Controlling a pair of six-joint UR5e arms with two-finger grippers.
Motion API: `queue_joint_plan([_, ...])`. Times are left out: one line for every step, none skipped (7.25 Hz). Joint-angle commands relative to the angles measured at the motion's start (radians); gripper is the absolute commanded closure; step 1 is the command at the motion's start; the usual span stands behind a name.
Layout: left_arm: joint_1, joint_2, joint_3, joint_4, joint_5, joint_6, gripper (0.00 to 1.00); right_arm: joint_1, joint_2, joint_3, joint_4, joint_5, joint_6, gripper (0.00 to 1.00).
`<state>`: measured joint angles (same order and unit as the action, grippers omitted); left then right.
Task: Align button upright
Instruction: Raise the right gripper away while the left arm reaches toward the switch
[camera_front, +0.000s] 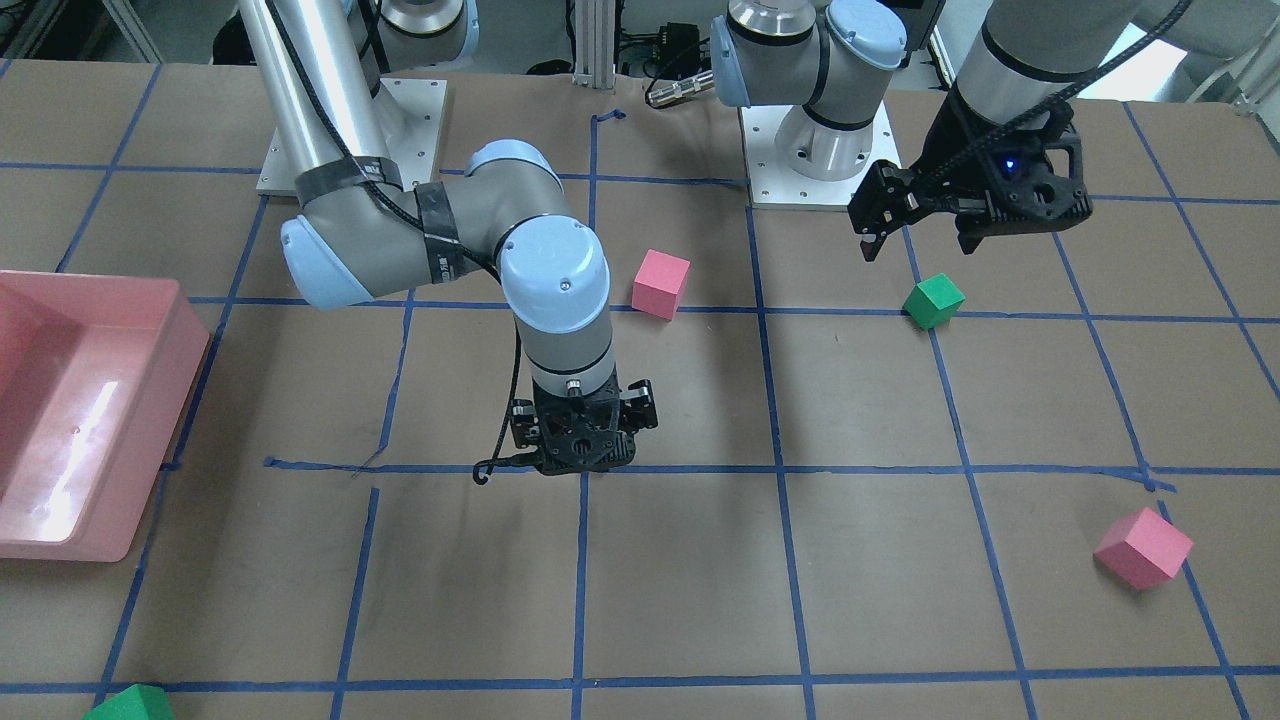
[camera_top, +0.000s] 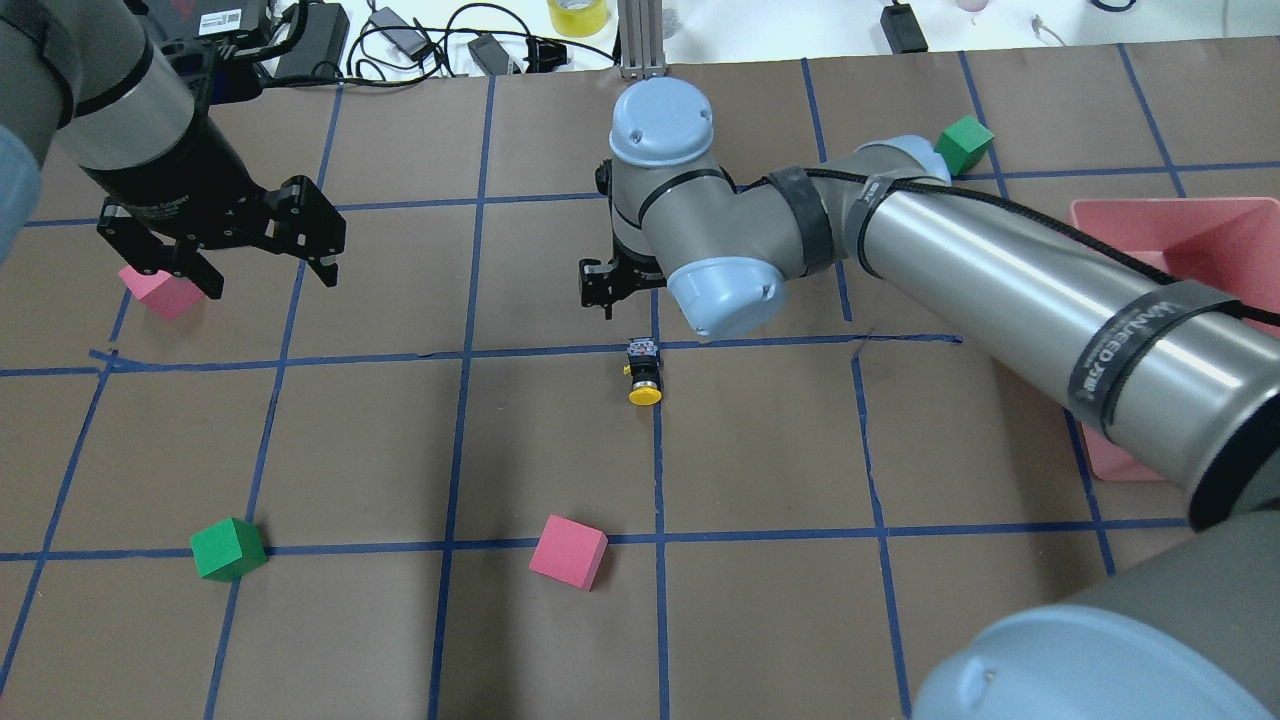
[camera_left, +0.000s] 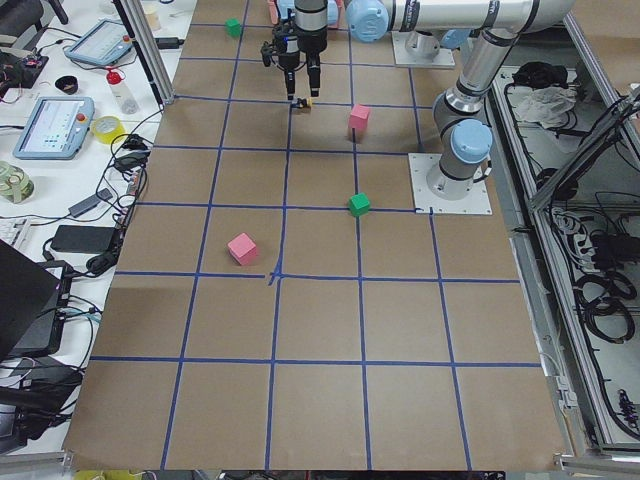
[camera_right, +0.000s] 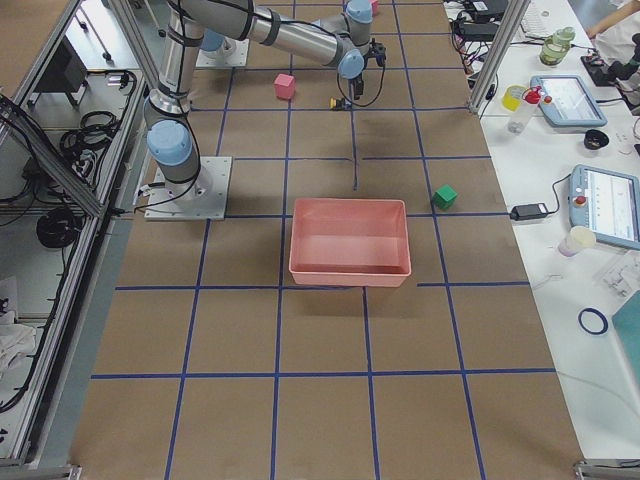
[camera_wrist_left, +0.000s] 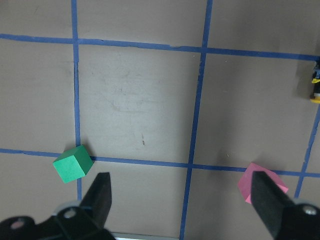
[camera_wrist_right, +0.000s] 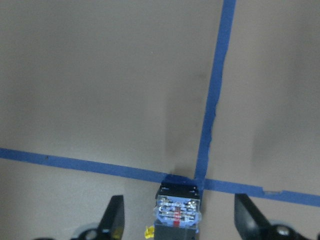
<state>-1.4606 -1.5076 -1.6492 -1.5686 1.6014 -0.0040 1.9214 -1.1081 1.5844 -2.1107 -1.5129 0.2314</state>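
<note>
My right gripper (camera_front: 583, 418) hung over the middle of the table (camera_top: 760, 600) with its two fingers (camera_wrist_right: 114, 220) spread wide and nothing between them but air. The button (camera_top: 643, 372) lay on its side just beneath. Its silvery-blue base block sat on the crossing of two blue tape lines (camera_wrist_right: 216, 100), and its yellow cap pointed back toward my own base. In my right wrist view the terminal end of the base sat between the fingers and a little low, with the cap out of sight. My left gripper (camera_top: 272, 280) was parked well apart, also spread and empty, high above the table, and I judged it had no part in this step. To do this well, I reckoned I should centre the fingers on the black body rather than on the round cap, which looked likely to slip or roll. I would then come straight down until the pads straddled it evenly and close gently, so the small piece did not skid along the paper. After that I judged a short lift, a turn of the wrist to bring the cap up, and a flat landing on the base block before letting go. The base looked narrow, so a tilted release might topple it.
</note>
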Motion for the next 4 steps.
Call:
queue_joint_plan([0.035,-0.010,-0.020,0.045,-0.012,-0.001,0.00,-0.146,-0.146,-0.038,0.240,-0.074,-0.172,0.00])
queue_joint_plan([0.022,-0.008,-0.061,0.059,-0.008,-0.017,0.03,-0.236,-0.261,-0.053,0.384,-0.070,-0.234,0.00])
queue_joint_plan([0.002,0.000,-0.114,0.176,-0.009,-0.019,0.04,-0.283,-0.360,-0.056,0.510,-0.061,-0.271,0.00])
queue_joint_plan([-0.003,-0.012,-0.132,0.287,-0.035,-0.013,0.00,-0.283,-0.401,-0.049,0.517,-0.062,-0.267,0.00])
